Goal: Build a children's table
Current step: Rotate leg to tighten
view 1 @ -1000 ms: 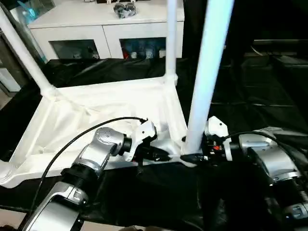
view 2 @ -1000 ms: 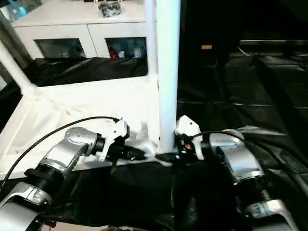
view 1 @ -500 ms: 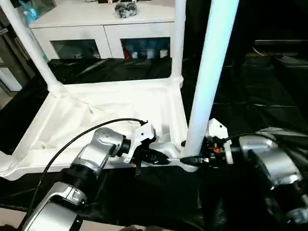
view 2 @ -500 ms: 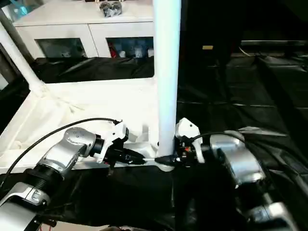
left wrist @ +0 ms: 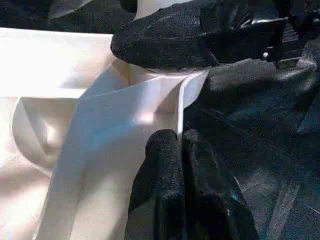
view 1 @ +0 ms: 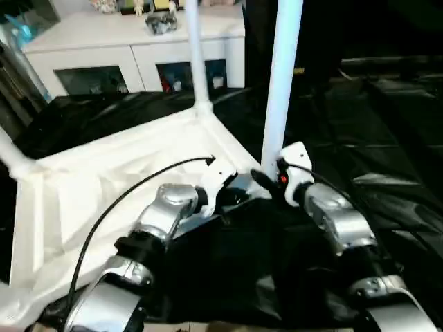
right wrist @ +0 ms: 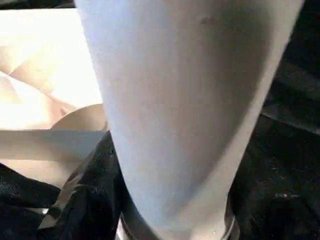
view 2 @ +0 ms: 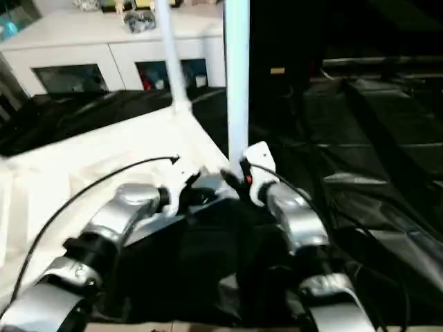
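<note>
Right gripper (view 1: 266, 181) around leg (view 1: 280, 76) (upright).

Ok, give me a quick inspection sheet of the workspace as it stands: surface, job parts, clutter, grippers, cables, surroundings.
Surface: black sheet, creased, under the work.
Job's things: tabletop lies underside up; near leg and far leg stand upright in corner sockets; a third leg shows at the edge.
Clutter: nothing seen on the sheet.
Grippers: left gripper pinches the tabletop's rim beside the near corner; right gripper is around the near leg's base, whether clamped I cannot tell.
Cables: black cable arcs over the left forearm.
Surroundings: white cabinet with glass fronts behind, small items on top.
</note>
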Controlling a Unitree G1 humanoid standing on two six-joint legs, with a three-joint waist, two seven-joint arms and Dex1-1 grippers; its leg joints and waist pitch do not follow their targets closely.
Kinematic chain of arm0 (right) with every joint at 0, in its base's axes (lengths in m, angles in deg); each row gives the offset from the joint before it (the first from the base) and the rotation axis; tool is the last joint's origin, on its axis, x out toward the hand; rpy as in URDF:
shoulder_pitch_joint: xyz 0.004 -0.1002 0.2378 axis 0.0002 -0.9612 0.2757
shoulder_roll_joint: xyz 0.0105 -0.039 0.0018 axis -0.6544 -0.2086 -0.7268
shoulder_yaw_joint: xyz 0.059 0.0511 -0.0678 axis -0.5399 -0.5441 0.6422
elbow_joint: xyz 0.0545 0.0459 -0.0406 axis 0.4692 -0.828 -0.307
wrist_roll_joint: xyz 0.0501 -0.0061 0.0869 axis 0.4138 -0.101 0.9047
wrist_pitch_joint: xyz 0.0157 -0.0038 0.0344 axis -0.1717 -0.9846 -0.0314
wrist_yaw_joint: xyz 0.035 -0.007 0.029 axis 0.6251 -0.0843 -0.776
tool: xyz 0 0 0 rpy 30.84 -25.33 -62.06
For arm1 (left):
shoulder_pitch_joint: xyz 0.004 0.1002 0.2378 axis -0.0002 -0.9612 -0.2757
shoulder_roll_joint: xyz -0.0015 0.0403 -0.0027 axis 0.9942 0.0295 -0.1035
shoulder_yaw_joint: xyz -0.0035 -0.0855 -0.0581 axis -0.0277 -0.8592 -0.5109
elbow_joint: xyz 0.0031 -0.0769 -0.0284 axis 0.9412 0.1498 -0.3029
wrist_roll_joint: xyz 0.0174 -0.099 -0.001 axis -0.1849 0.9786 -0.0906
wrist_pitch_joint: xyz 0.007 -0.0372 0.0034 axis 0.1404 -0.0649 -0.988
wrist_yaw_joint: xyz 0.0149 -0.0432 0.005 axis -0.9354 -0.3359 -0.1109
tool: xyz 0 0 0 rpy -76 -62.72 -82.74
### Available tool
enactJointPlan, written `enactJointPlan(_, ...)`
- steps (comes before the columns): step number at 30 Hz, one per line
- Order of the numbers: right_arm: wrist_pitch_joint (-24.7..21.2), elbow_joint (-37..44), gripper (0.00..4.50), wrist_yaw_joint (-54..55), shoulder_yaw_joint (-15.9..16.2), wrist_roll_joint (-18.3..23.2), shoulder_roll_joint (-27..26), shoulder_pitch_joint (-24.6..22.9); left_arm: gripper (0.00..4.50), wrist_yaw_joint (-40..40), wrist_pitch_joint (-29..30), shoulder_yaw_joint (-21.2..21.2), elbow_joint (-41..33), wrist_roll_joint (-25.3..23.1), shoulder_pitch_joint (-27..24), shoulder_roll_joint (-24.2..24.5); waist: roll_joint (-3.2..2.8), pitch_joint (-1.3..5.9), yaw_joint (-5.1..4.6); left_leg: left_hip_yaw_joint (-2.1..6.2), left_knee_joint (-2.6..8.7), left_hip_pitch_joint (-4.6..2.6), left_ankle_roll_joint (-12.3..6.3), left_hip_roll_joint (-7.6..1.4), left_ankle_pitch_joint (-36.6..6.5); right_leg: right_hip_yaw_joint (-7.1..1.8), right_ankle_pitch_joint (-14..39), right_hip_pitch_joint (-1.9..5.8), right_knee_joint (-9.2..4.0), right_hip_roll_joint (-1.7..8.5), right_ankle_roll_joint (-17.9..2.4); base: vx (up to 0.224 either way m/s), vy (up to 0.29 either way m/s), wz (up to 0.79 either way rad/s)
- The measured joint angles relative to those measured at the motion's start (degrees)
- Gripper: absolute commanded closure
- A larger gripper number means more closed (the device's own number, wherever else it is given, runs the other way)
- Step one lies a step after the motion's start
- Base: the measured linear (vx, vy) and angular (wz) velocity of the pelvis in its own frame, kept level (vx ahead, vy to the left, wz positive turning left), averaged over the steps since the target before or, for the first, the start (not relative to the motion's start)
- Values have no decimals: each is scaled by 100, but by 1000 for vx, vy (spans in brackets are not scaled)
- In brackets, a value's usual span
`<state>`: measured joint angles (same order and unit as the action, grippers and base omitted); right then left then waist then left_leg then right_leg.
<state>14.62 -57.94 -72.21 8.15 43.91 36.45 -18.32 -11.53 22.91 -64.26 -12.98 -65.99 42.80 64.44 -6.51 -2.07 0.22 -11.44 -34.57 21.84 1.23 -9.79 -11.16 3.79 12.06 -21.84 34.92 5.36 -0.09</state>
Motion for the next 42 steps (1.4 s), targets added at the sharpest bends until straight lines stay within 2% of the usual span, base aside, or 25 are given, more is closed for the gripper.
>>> enactJointPlan(4, 23, 95, 129, -142, 0, 10, -1, -69, 450, 97, -46, 5, 0, 4, 0, 31, -1, 1, -2, 1, 1, 7, 0, -1, 0, 2, 0, -5, 0, 0, 0, 0, 0, 0)
enactJointPlan(6, 26, 210, 94, -411, 1, 26, 96, -143, 450, 287, -85, 24, -15, 17, -3, 100, 0, 0, -1, 1, 2, 13, 0, -1, 0, 3, -1, -8, -1, 0, 0, 0, 0, 0)
enactJointPlan(9, 60, 431, 94, -1050, 102, 94, 402, -274, 450, 608, -140, 86, -87, 57, -18, 192, -3, -2, 13, 1, 2, 25, -1, -2, 0, 5, 2, -14, -4, 0, 4, 0, 0, 0)
enactJointPlan(12, 46, 866, 94, -2207, 290, 374, 1050, -546, 450, 1198, -202, 208, -291, 158, -142, 422, -3, -2, 100, 2, 9, 36, -33, -5, 12, 14, 14, -18, -12, 0, 16, 0, 0, 0)
enactJointPlan(13, 16, 939, 94, -2502, 304, 463, 1170, -592, 450, 1370, -212, 231, -317, 189, -157, 501, -3, -2, 156, 1, 10, 36, -35, -10, 13, 17, 15, -22, -10, -3, 16, 0, 0, 0)
enactJointPlan(16, -141, 1152, 94, -3154, 425, 628, 1458, -685, 450, 1811, -233, 315, -407, 230, -202, 689, -10, -4, 219, 2, 9, 41, -36, -11, 15, 18, 16, -29, -1, -4, 16, 0, 0, 0)
enactJointPlan(17, -227, 1269, 118, -3425, 505, 687, 1613, -715, 450, 1993, -250, 382, -446, 240, -209, 764, -11, -7, 244, 0, 9, 41, -35, -11, 15, 16, 16, -29, -3, -3, 16, 0, 0, 0)
enactJointPlan(21, -389, 1511, 129, -4162, 704, 730, 1940, -747, 450, 2605, -367, 518, -472, 255, -231, 981, -8, -9, 297, -2, 6, 38, -22, -10, 8, 10, 15, -26, -2, -2, 16, 0, 0, 0)
enactJointPlan(22, -401, 1570, 155, -4326, 779, 734, 1974, -740, 450, 2755, -385, 556, -479, 259, -232, 1028, -7, -10, 313, -3, 6, 37, -6, -10, -1, 8, 15, -25, -2, -2, 16, 0, 0, 0)
enactJointPlan(28, -506, 1714, 200, -4544, 928, 746, 2019, -695, 450, 3009, -424, 649, -521, 301, -236, 1111, 2, -15, 342, -5, 6, 41, -13, -9, 3, 8, 15, -26, -2, 0, 16, 0, 0, 0)
enactJointPlan(35, -638, 1830, 209, -4532, 925, 744, 2003, -750, 450, 3028, -430, 649, -526, 306, -261, 1111, 0, -14, 349, -5, 6, 41, -33, -9, 15, 10, 15, -27, -2, 0, 16, 0, 0, 0)
enactJointPlan(39, -688, 1926, 209, -4317, 825, 744, 1925, -881, 450, 2913, -362, 626, -523, 304, -269, 1079, -4, -11, 346, -5, 6, 30, -6, -9, 0, 8, 15, -18, -1, 0, 16, 0, 0, 0)
enactJointPlan(42, -578, 1744, 210, -3499, 561, 638, 1557, -918, 450, 2331, -330, 448, -426, 231, -265, 918, -3, -6, 292, -5, 6, 13, -2, -8, -1, 4, 9, -7, 2, 0, 9, 0, 0, 0)
